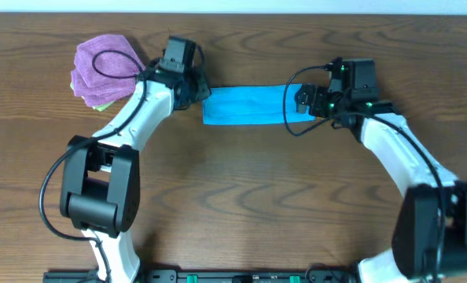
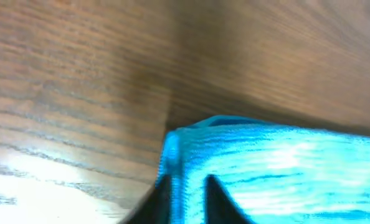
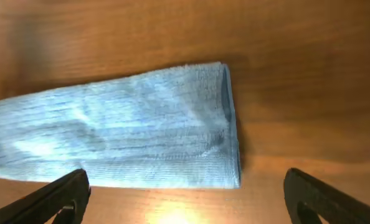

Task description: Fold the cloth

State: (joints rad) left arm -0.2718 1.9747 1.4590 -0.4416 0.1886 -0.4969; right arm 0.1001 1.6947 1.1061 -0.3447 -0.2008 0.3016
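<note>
A bright sky-blue terry cloth (image 1: 245,105), folded into a long strip, lies toward 12 o'clock on the wooden table (image 1: 241,196). The left gripper (image 2: 188,202) hangs nearly shut over its 9 o'clock end; the right gripper (image 3: 188,205) hangs spread over its 3 o'clock end.

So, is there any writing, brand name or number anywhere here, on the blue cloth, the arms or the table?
No readable text anywhere.
The cloth: plain blue weave, no print visible.
The purple cloth: bare.
The left arm and right arm: no legible marking from overhead; the green dots near the right pincer are lights, not signs.
</note>
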